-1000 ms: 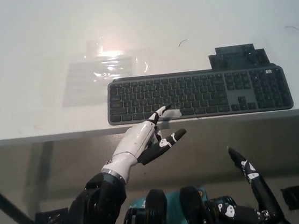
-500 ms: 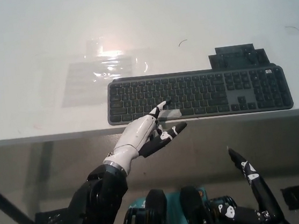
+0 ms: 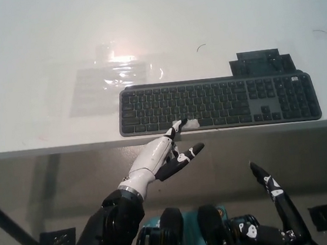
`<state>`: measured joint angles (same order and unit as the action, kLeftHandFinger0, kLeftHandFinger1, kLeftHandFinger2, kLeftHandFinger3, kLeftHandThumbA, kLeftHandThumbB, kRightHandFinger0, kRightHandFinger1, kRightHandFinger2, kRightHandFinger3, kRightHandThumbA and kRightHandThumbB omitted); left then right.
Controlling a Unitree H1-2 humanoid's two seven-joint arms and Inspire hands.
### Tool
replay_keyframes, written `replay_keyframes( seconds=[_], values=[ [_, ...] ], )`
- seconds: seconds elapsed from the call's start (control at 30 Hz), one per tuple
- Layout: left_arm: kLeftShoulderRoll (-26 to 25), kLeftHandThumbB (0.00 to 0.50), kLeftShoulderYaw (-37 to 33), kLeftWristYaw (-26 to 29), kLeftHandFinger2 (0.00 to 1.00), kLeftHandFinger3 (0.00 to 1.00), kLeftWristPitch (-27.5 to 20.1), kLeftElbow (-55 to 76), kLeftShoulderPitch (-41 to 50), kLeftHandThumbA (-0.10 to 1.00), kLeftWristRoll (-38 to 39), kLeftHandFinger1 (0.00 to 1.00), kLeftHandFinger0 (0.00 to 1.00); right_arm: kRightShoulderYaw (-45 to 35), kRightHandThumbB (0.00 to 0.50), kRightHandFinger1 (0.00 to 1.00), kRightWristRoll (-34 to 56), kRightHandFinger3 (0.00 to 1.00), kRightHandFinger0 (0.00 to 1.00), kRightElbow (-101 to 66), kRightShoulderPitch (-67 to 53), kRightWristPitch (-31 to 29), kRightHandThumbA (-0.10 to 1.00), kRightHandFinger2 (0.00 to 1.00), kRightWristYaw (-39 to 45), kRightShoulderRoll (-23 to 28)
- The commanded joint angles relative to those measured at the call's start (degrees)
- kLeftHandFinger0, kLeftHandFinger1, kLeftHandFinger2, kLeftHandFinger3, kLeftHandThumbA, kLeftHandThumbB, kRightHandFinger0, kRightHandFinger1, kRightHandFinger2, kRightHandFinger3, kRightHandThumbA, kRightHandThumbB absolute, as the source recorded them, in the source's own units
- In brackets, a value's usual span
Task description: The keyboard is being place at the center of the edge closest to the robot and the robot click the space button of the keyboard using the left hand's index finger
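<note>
A dark grey keyboard [image 3: 217, 103] lies along the near edge of the white table [image 3: 37, 48], right of the middle. My white left hand [image 3: 158, 157] reaches up from below the edge with one finger stretched out; its tip rests at the keyboard's bottom row, on the left end of the space bar [image 3: 192, 123]. The other fingers are held out fairly straight beneath the table edge. The hand holds nothing. My black right hand [image 3: 275, 195] hangs low at the bottom right, below the table, with a finger pointing up.
A clear plastic sheet [image 3: 114, 78] lies on the table behind the keyboard's left end. A dark flat object [image 3: 261, 62] sits behind the keyboard's right part. A black table leg [image 3: 10, 228] shows at the lower left.
The left hand's outstretched fingertip has dropped slightly toward the front edge, from the row above down to the bottom row. The right hand has not moved.
</note>
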<state>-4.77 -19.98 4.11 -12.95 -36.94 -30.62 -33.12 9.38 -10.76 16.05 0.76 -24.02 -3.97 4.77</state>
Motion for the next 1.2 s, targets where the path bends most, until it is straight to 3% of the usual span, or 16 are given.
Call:
replay_keyframes(
  seconds=[0.0, 0.2, 0.37, 0.43, 0.5, 0.6, 0.67, 0.7, 0.83, 0.9, 0.97, 1.17],
  values=[
    [-0.22, 0.355, -1.53, 2.8, 0.26, 1.0, -1.49, -5.97, -0.18, 1.0, -1.5, 0.17, 0.03, 0.06, 0.362, 1.0, -0.59, 1.0, 1.0, -1.33, 0.99, -2.91, 1.0, 1.0, -0.82, 0.49],
    [-0.44, 0.333, -3.11, 4.23, 0.31, 1.0, -2.86, -8.33, 0.98, 1.0, -1.64, 0.22, 0.02, 0.2, 0.362, 1.0, -0.33, 1.0, 1.0, -1.23, 0.98, -2.91, 1.0, 1.0, -0.85, 0.49],
    [-1.48, 0.356, -3.52, 2.49, 0.29, 1.0, -1.99, -0.19, 3.55, 1.0, -1.09, 0.22, 0.03, 0.16, 0.359, 1.0, -0.3, 1.0, 1.0, -1.31, 1.01, -2.91, 1.0, 1.0, -0.94, 0.62],
    [-2.25, 0.387, -3.26, 0.53, 0.22, 1.0, -0.22, 10.31, 5.5, 1.0, -0.9, 0.15, 0.0, -0.01, 0.368, 1.0, 0.14, 1.0, 1.0, -1.09, 1.21, -2.91, 1.0, 1.0, -0.69, 0.61],
    [-2.82, 0.405, -2.8, -0.44, 0.22, 1.0, 0.48, 19.88, 7.13, 1.0, -0.81, 0.13, 0.0, -0.03, 0.359, 1.0, 0.36, 1.0, 1.0, -0.89, 1.15, -2.91, 1.0, 1.0, -0.62, 0.49],
    [-2.78, 0.392, -1.58, -2.1, 0.2, 1.0, 0.78, 31.52, 8.63, 1.0, 1.0, 0.07, 0.0, 0.05, 0.356, 1.0, 0.2, 1.0, 1.0, -0.74, 0.97, -2.91, 1.0, 1.0, -0.67, 0.38],
    [-2.38, 0.434, -0.64, -2.71, 0.15, 1.0, 0.65, 40.66, 9.25, 1.0, 2.45, 0.0, 0.0, 0.0, 0.366, 1.0, 0.32, 1.0, 1.0, -0.6, 0.73, -2.91, 1.0, 1.0, -0.63, 0.29],
    [-2.21, 0.462, -0.22, -3.3, 0.11, 1.0, 1.19, 45.34, 9.33, 1.0, 3.11, 0.0, 0.0, 0.13, 0.365, 1.0, 0.25, 1.0, 1.0, -0.5, 0.75, -2.91, 1.0, 1.0, -0.84, 0.39],
    [-2.34, 0.492, 1.49, -5.53, 0.01, 1.0, 4.23, 60.87, 9.87, 1.0, 7.36, 0.0, 0.0, 0.26, 0.338, 1.0, 0.4, 1.0, 1.0, -0.83, 0.24, -2.91, 1.0, 1.0, -0.63, 0.34],
    [-3.25, 0.49, 2.29, -5.08, 0.03, 1.0, 3.3, 65.17, 10.62, 1.0, 8.92, 0.0, 0.0, 0.36, 0.347, 1.0, 0.53, 1.0, 1.0, -0.9, -0.03, -2.91, 1.0, 1.0, -0.36, 0.38],
    [-4.15, 0.447, 2.98, -4.02, 0.03, 1.0, 1.76, 68.19, 12.66, 1.0, 10.29, 0.0, 0.0, 0.57, 0.344, 1.0, 0.24, 1.0, 1.0, -1.15, -0.27, -2.91, 1.0, 1.0, -0.64, 0.45],
    [-8.36, 0.452, 3.98, -3.31, 0.0, 1.0, -1.05, 70.94, 19.87, 1.0, 14.05, 0.0, 0.0, 0.58, 0.361, 1.0, 0.37, 1.0, 1.0, -1.19, -0.36, -2.91, 1.0, 1.0, -0.03, 0.39]
  ],
)
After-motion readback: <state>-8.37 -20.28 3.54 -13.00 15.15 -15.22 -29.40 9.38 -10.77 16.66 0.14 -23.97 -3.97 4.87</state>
